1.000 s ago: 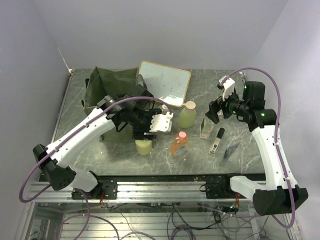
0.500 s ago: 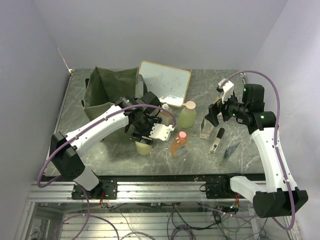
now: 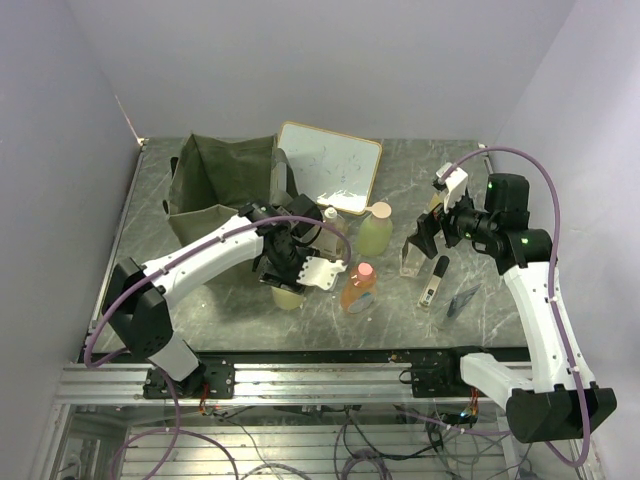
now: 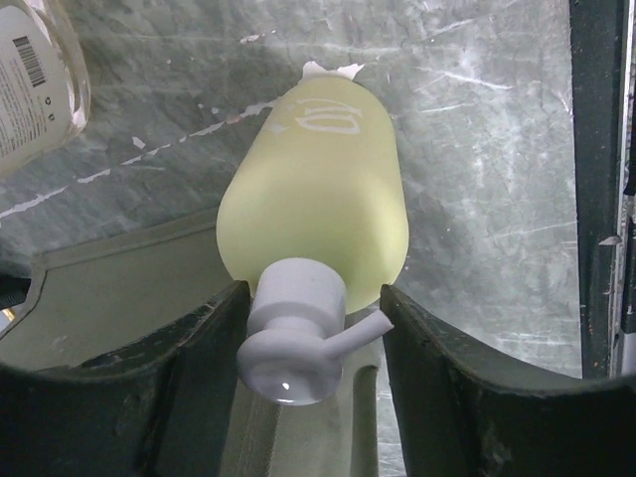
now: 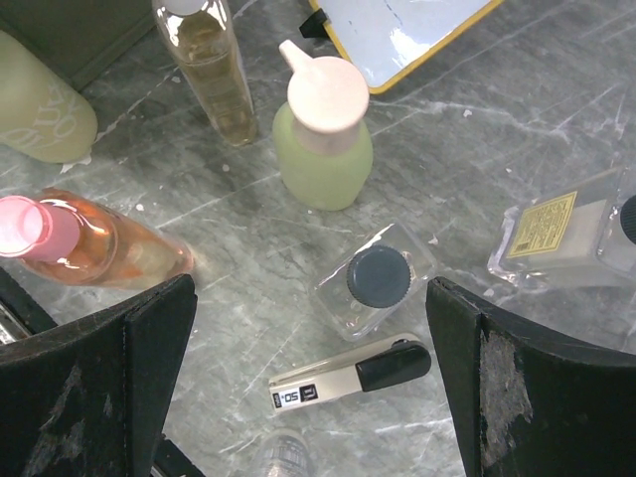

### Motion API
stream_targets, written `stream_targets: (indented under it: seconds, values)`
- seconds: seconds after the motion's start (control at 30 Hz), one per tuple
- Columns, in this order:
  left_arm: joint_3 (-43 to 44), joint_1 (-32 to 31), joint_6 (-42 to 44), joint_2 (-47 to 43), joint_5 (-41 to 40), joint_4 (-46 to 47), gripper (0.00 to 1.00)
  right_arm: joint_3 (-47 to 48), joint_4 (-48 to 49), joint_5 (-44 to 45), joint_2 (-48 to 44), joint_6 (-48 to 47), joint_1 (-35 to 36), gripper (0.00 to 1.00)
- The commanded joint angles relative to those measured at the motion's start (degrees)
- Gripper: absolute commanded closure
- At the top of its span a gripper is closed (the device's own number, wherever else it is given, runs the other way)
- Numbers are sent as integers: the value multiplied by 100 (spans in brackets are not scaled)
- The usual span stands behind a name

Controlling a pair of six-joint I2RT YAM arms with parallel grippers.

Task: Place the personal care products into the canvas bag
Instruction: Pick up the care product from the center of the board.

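Note:
The yellow-green pump bottle [image 3: 287, 296] stands on the table. My left gripper [image 3: 290, 272] is down over it. In the left wrist view its white pump [image 4: 295, 328] sits between my left gripper's [image 4: 313, 293] fingers, which stand close on either side, open, the nozzle tip at the right finger. My right gripper [image 3: 424, 236] hovers wide open over a clear black-capped bottle [image 5: 376, 278] and a lying tube [image 5: 348, 376]. The amber pump bottle [image 3: 331, 229], green bottle [image 3: 375, 231] and orange bottle [image 3: 358, 289] stand mid-table. The canvas bag [image 3: 222, 181] sits open at the back left.
A wood-framed whiteboard [image 3: 328, 167] leans behind the bottles, next to the bag. A second clear bottle with a yellow label [image 5: 566, 237] stands behind my right gripper [image 5: 310, 288]. Another small clear item [image 3: 458, 301] lies near the right arm. A dark rail [image 3: 330, 357] borders the near edge.
My left gripper has swung toward the near side, settled over the yellow-green bottle, and its jaws have narrowed around the pump. The right gripper has drifted slightly left and lower, still wide open.

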Motion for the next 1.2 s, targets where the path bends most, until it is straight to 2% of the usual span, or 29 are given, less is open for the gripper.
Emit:
stream_targets:
  seconds: [0.0,0.47,0.67,0.83,1.03,1.17]
  values:
    - [-65,72,-180,-169,424,222,36,-24,72,-213,-98,-106,-2,0]
    - [-83,365,-840,-265,934,429,59,-22,-1,-429,-123,-155,-31,0]
    - [-325,360,-1523,-444,1202,825,63,-48,14,-442,-140,-159,-43,0]
    - [-458,372,-2217,-512,1075,1199,61,-57,10,-479,-121,-157,-44,0]
    - [-448,379,-3056,-451,962,1338,53,-42,-2,-523,-114,-171,-53,0]
    - [-547,410,-3294,-491,871,1431,47,-37,0,-565,-88,-168,-55,0]
